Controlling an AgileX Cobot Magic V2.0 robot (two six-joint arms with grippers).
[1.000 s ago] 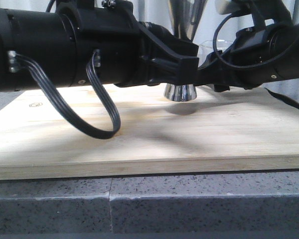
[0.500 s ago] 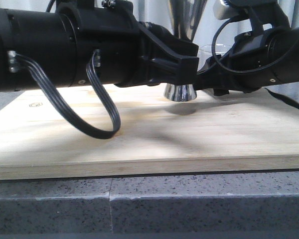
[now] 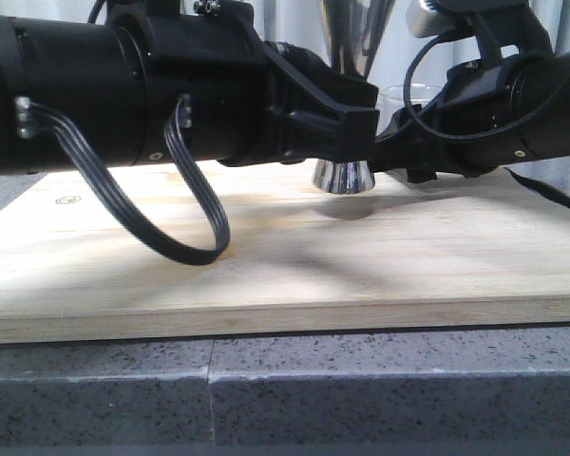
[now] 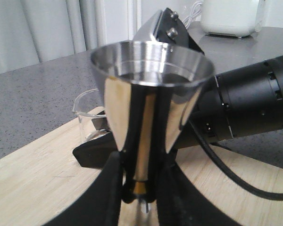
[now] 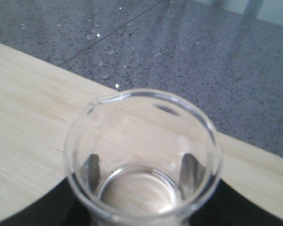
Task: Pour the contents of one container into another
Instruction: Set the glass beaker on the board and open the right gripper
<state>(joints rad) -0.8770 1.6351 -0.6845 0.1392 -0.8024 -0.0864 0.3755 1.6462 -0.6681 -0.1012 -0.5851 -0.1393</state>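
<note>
Just above the wooden board [image 3: 266, 256] hangs the jigger [image 4: 151, 99], my left claw [image 4: 140, 188] clamped on its waist. My right claw [image 5: 137, 207] grips the beaker [image 5: 141, 155] upright alongside, seemingly empty; jigger holds liquid, so pour looks finished.

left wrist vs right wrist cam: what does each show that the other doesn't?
Only the left wrist view shows the steel jigger, its waist held between the left hand's fingers, with the right arm behind it and a white appliance on the far counter. Only the right wrist view looks down into the glass beaker, showing its pouring lip and what looks like an empty bottom, with the right hand's pads seen through the glass. Both show the beaker, the wooden board and the speckled grey counter.
</note>
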